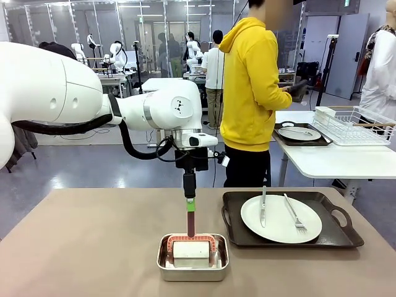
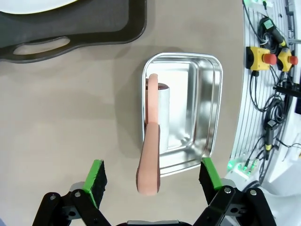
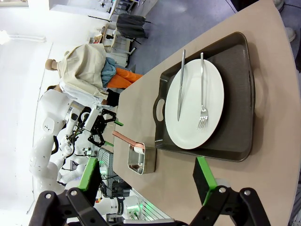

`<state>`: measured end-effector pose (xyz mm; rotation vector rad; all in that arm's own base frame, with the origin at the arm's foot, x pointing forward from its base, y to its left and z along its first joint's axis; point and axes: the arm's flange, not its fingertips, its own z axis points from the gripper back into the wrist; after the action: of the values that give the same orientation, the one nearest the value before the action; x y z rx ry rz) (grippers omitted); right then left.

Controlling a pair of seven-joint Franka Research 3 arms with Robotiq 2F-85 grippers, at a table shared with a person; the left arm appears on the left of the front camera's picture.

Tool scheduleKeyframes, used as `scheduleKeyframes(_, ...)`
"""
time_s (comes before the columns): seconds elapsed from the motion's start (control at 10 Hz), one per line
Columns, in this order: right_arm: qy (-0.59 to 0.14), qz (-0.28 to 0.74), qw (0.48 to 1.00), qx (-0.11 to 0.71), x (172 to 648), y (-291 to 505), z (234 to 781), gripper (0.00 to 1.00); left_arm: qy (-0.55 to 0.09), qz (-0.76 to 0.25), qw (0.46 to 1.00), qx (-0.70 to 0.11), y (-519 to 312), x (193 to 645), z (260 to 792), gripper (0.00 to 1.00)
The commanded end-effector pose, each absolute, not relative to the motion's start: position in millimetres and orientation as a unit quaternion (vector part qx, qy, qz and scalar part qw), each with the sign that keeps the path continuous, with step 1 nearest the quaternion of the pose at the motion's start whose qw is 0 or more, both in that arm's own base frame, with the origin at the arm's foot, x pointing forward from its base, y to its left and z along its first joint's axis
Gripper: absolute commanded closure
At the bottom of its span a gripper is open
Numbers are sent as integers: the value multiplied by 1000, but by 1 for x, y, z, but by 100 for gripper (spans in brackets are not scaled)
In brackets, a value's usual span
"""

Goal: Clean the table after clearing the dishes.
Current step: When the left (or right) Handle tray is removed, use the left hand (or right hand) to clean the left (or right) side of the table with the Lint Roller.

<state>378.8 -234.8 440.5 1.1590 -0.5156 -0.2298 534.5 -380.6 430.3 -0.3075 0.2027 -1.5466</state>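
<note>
On the tan table (image 1: pixel 80 247) a steel pan (image 1: pixel 192 260) holds a white roller (image 1: pixel 190 249) whose pink handle (image 1: pixel 190 224) stands upright. My left gripper (image 1: pixel 190 207) hangs over the pan. In the left wrist view it (image 2: pixel 153 176) is open, its green pads (image 2: pixel 96 176) on either side of the handle (image 2: pixel 149 155) without touching. To the right, a white plate (image 1: pixel 281 218) with knife and fork lies on a black tray (image 1: pixel 337 235). Another plate (image 1: pixel 299 133) on a tray rests on a white side table. My right gripper (image 3: pixel 146 181) is open, above the table near the plate (image 3: pixel 195 106).
A person in a yellow hoodie (image 1: pixel 250 93) stands at the far side, back turned, by the white side table (image 1: pixel 334 161) with a wire dish rack (image 1: pixel 349 124). Emergency-stop boxes and cables (image 2: pixel 265 56) lie past the table edge near the pan (image 2: pixel 188 113).
</note>
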Motion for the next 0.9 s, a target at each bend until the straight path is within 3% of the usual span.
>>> scheduleKeyframes(0.0,-243,-106,799,541,377,-234,443,0,101,-693,701,-139,-374,522,423,0)
scheduleKeyframes(0.7,-243,-106,799,541,377,-234,443,0,110,-702,690,-137,-378,510,409,0)
scheduleKeyframes(0.8,-243,-106,799,541,377,-234,443,0,115,-702,689,-138,-378,510,409,4)
